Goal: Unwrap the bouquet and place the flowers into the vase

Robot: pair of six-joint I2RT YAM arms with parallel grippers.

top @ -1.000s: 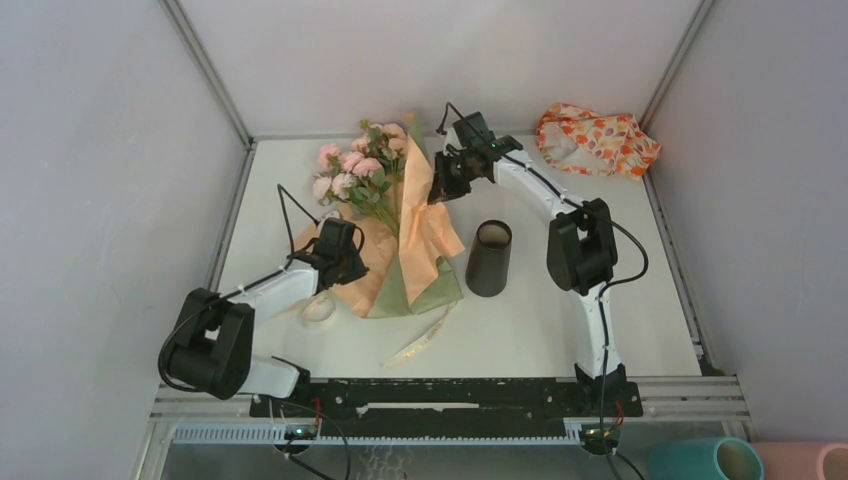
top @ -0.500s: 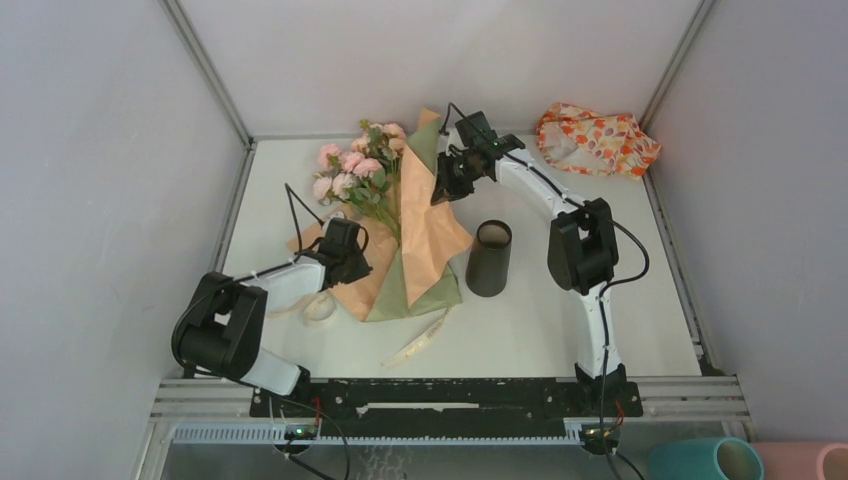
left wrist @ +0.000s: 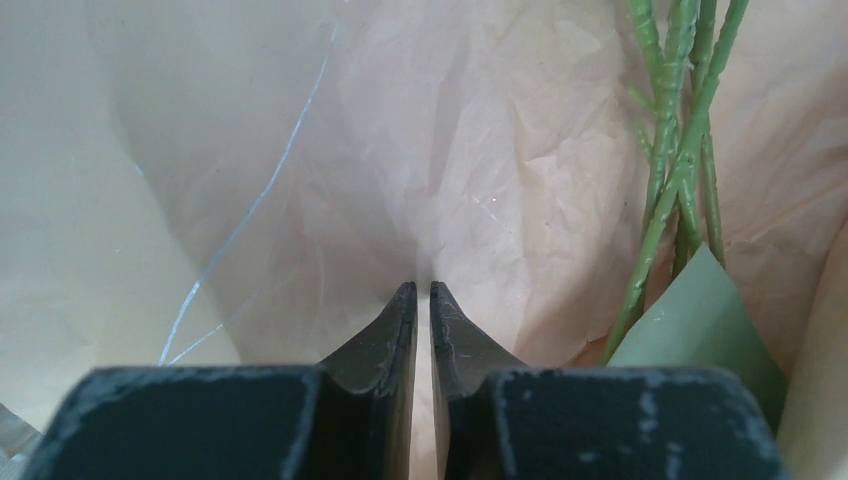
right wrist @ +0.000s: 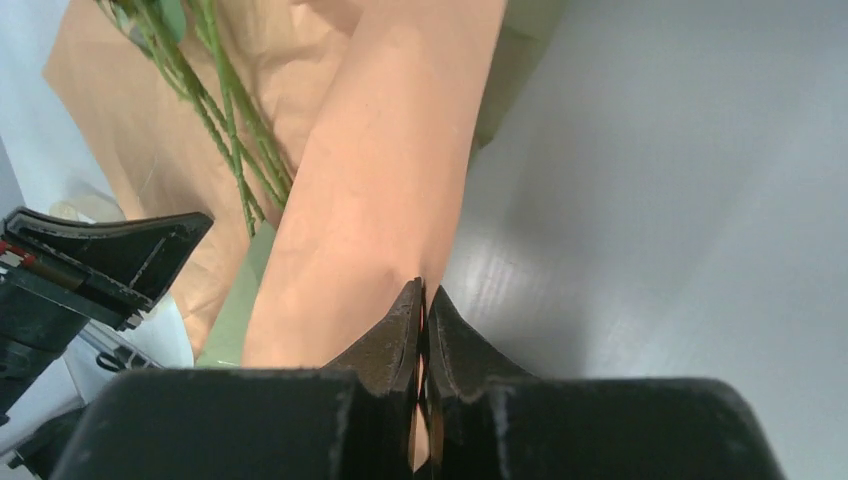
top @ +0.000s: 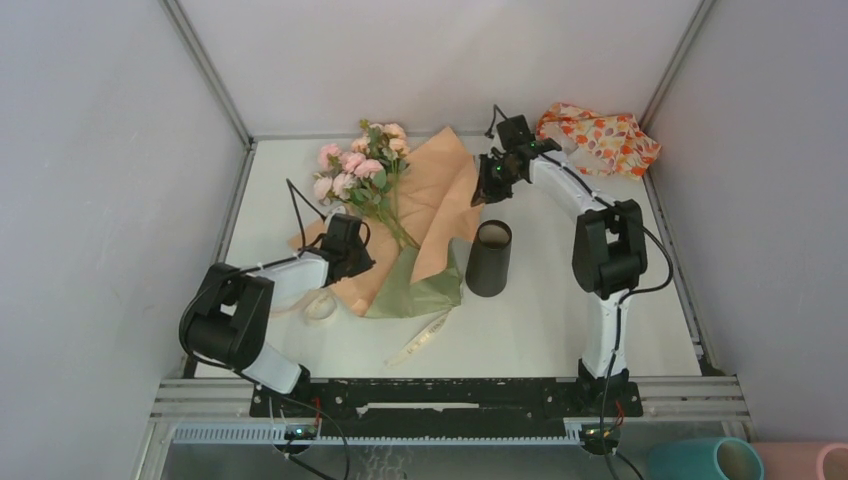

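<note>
The bouquet (top: 360, 168), pink and peach roses with green leaves, lies at the back of the table on its opened paper wrap (top: 430, 205). Its green stems (left wrist: 660, 180) rest bare on the orange-brown sheet, with sage-green paper (left wrist: 690, 320) below them. My right gripper (top: 487, 192) (right wrist: 423, 290) is shut on the right edge of the orange sheet (right wrist: 380, 200) and holds it stretched to the right. On the wrap's left side, my left gripper (top: 352, 258) (left wrist: 422, 290) is shut, with its tips resting on the pale paper. The black vase (top: 489, 258) stands upright just right of the wrap.
The cream ribbon (top: 425, 338) lies loose in front of the wrap, and a pale coil (top: 318, 308) sits by the left arm. An orange-and-white cloth (top: 597, 138) is at the back right corner. Teal (top: 700, 460) and pink (top: 810, 462) cylinders lie below the table's near edge.
My right gripper has moved right, drawing the orange sheet off the flowers and spreading it wide. The left gripper has stayed on the wrap's left side.
</note>
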